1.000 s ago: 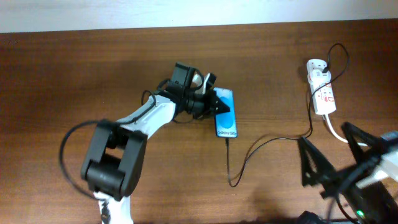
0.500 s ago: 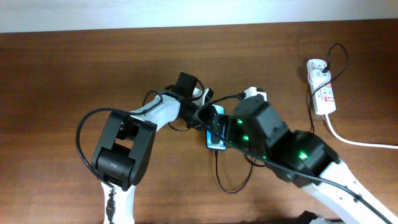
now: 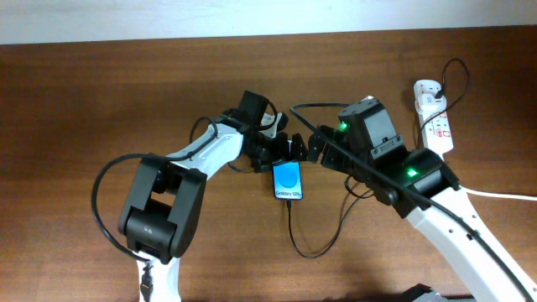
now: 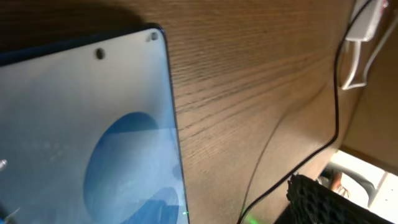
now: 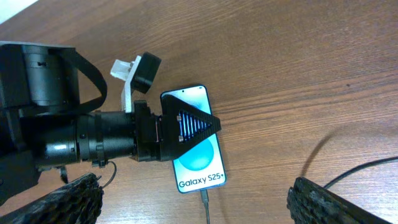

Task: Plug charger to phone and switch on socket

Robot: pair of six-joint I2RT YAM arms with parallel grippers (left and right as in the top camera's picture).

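Both my grippers sat close to the phone (image 3: pixel 287 180) in the overhead view, where it lay screen up on the wooden table (image 3: pixel 84 101). My left gripper (image 3: pixel 281 151) was over the phone's top end and my right gripper (image 3: pixel 313 145) was just off its upper right corner. The charger (image 3: pixel 312 248) met the phone's bottom edge, looped below it and ran off right toward the socket (image 3: pixel 434 117), which lay well apart from the phone on that side. From my left wrist, the phone's pale blue screen filled the near left, with the charger a thin line to its right and the socket far beyond. Only one of my fingers showed there, at the bottom right, as that gripper stood wide open. From my right wrist, one black triangular finger (image 5: pixel 186 124) of the left gripper lay across the phone's upper half. My right gripper's own fingers (image 5: pixel 68 199) were spread wide to either side of the phone's lower end, holding nothing.
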